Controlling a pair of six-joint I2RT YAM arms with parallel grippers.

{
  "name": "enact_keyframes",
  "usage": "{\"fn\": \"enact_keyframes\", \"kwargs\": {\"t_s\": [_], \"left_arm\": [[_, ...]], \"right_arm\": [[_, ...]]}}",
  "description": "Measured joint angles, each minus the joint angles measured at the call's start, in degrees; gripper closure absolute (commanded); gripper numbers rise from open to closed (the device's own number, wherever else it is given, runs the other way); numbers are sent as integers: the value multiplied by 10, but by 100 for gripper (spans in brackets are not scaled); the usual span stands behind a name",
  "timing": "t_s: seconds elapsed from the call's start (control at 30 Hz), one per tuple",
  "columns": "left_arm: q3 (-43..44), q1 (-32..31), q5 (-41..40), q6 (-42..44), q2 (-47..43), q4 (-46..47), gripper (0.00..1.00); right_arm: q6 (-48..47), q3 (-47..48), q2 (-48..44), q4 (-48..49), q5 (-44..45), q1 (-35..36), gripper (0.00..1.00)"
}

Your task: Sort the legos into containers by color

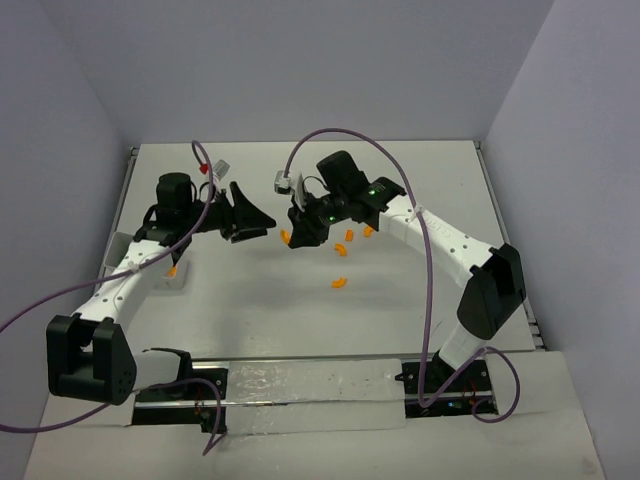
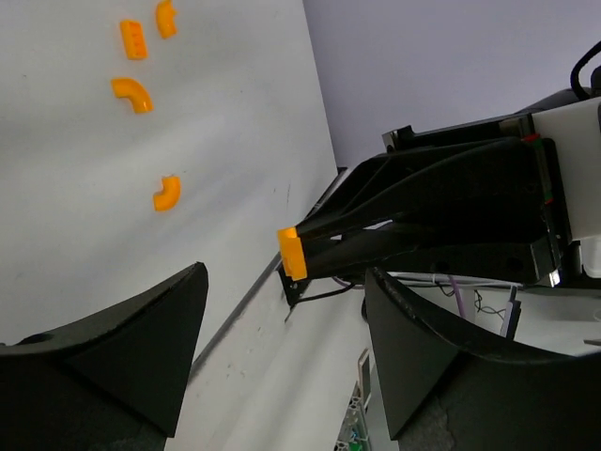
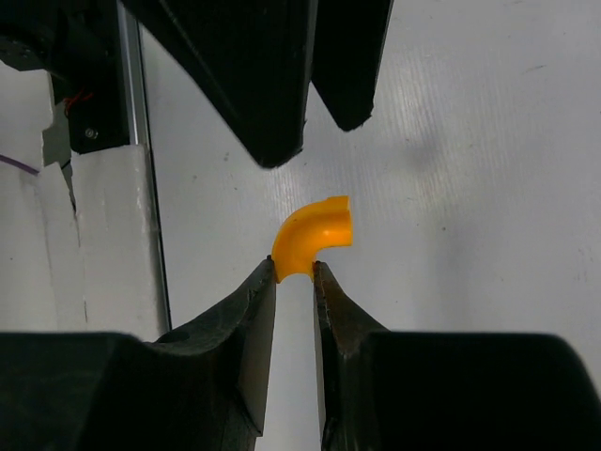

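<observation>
My right gripper (image 1: 292, 238) is shut on an orange curved lego (image 3: 315, 235) and holds it by one end above the table, at the middle of the top view. My left gripper (image 1: 256, 220) is open and empty, just left of it, tips facing the right gripper. In the left wrist view the held piece (image 2: 292, 252) shows between my open fingers (image 2: 141, 338). Several loose orange legos (image 1: 349, 237) lie right of the grippers; one (image 1: 339, 282) lies nearer the front. The white tray (image 1: 122, 246) sits under my left arm. No red or green legos show.
Purple cables loop over both arms. The table's right rail (image 1: 505, 240) runs by the right arm's elbow. White walls close in the back and both sides. An orange bit (image 1: 172, 270) shows at the tray's near edge.
</observation>
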Motion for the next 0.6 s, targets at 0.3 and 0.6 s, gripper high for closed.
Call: {"fn": "enact_keyframes", "kwargs": {"t_s": [0.3,0.6], "left_arm": [[-10,-22,1,-34,4,30,36],[-9,-43,-19,-36,17,28,47]], "right_arm": [[47,11,17,19,16,5,97],[67,15,17,26,17,6,97]]}}
